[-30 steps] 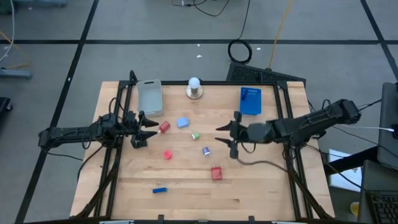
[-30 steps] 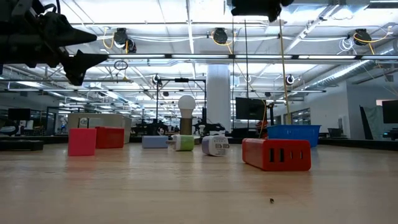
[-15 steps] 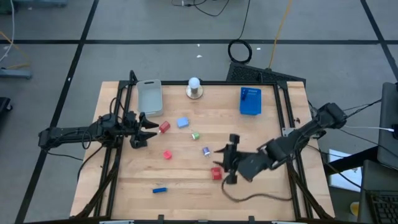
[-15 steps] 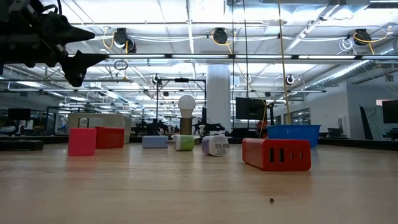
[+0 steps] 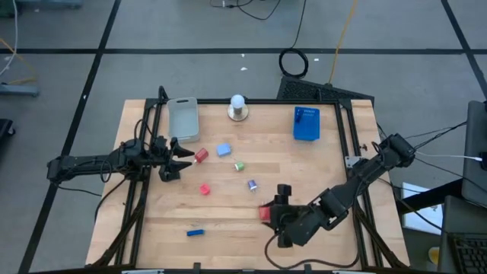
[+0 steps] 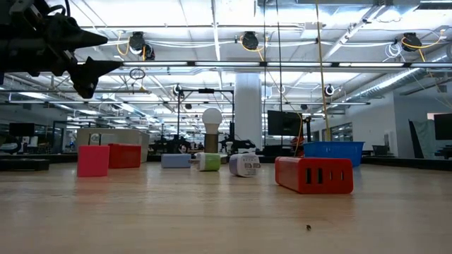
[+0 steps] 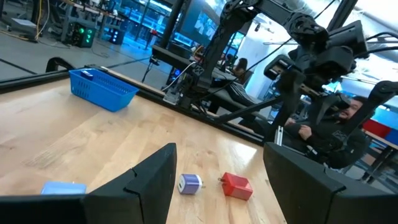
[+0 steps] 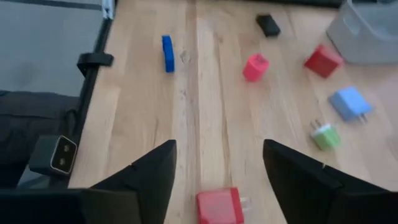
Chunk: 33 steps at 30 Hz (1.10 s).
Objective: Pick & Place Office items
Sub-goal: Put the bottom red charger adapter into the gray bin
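The office items lie scattered on the wooden table: a red charger block (image 5: pixel 264 212), a purple-and-white plug (image 5: pixel 252 185), a green one (image 5: pixel 238 165), a light blue block (image 5: pixel 224 150), a pink cube (image 5: pixel 205 189), a red cube (image 5: pixel 201 155), a blue stick (image 5: pixel 195 232) and a black block (image 8: pixel 268 25). My right gripper (image 8: pixel 219 146) hangs open above the red charger block (image 8: pixel 219 205), which lies between the fingers' lines, untouched. My left gripper (image 5: pixel 186 156) waits open and level at the table's left, just short of the red cube.
A grey tray (image 5: pixel 183 119) stands at the far left and a blue tray (image 5: pixel 306 123) at the far right. A white ball on a round base (image 5: pixel 238 107) sits at the far edge between them. A person (image 7: pixel 336 124) sits beyond the table's right side.
My right gripper has swung from beside the purple plug toward the table's near edge and now hangs over the red charger block, tipped more steeply downward, its fingers wider apart. The items have stayed where they were.
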Each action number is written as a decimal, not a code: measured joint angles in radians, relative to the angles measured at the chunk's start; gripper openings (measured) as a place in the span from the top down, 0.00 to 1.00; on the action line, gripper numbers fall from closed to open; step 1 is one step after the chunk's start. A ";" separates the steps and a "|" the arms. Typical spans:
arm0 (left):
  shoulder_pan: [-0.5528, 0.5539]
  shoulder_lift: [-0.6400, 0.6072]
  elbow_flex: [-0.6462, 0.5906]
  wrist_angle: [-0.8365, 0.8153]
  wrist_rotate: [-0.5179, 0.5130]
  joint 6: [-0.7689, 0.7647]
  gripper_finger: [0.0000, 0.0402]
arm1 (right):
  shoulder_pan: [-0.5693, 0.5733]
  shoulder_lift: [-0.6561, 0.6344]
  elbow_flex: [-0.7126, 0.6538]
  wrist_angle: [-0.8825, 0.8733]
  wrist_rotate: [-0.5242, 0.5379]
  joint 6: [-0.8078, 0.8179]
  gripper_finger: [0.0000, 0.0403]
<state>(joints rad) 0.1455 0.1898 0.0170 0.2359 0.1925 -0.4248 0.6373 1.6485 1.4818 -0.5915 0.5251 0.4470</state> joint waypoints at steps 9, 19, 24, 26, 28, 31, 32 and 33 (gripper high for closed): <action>0.000 0.000 0.000 0.000 0.000 -0.002 0.39 | -0.023 -0.001 -0.086 -0.019 -0.044 0.137 0.26; 0.000 0.000 0.000 0.000 0.000 0.001 0.39 | -0.138 0.000 -0.239 -0.019 -0.305 0.303 0.21; 0.000 0.000 0.000 -0.004 0.000 0.003 0.39 | -0.192 0.000 -0.287 -0.013 -0.375 0.235 0.21; 0.000 0.000 0.000 -0.011 0.000 0.004 0.39 | -0.205 0.000 -0.291 -0.011 -0.399 0.165 0.21; 0.000 0.000 0.000 -0.020 -0.001 0.005 0.39 | -0.213 0.000 -0.291 -0.001 -0.400 0.092 0.21; 0.000 0.000 0.000 -0.031 -0.008 0.004 0.39 | -0.221 0.000 -0.292 0.045 -0.423 -0.026 0.21; 0.000 0.000 0.000 -0.031 -0.009 0.004 0.39 | -0.224 0.000 -0.291 0.062 -0.425 -0.060 0.21; 0.000 0.000 0.000 -0.031 -0.009 0.003 0.39 | -0.226 0.000 -0.291 0.071 -0.425 -0.082 0.21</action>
<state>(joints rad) 0.1455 0.1898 0.0170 0.2050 0.1837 -0.4213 0.4114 1.6485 1.1912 -0.5201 0.0998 0.3648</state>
